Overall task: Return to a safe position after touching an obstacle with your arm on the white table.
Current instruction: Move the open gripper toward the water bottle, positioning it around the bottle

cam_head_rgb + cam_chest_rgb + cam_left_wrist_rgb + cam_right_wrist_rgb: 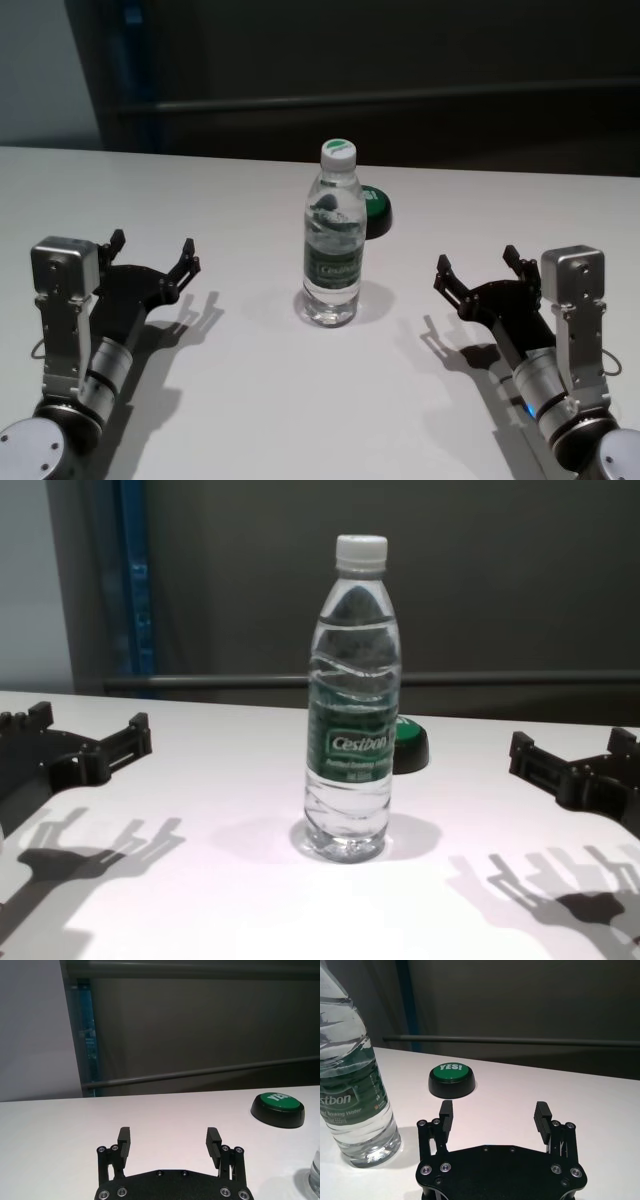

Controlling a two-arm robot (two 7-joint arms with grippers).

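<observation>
The obstacle (332, 240), a tall clear water bottle with a white cap and dark green label, stands upright at the middle of the white table (250, 400); it also shows as the obstacle (350, 720) and the obstacle (350, 1085). My left gripper (153, 248) hovers open over the table well to the bottle's left, nothing between its fingers (124, 1142). My right gripper (478, 265) is open and apart from the bottle on its right, with empty fingers (541, 1115). Neither arm touches the bottle.
A low black puck with a green "YES!" top (375, 210) sits just behind and right of the bottle, also seen as the puck (451, 1080) and the puck (278, 1108). A dark wall and a rail (500, 678) run behind the table's far edge.
</observation>
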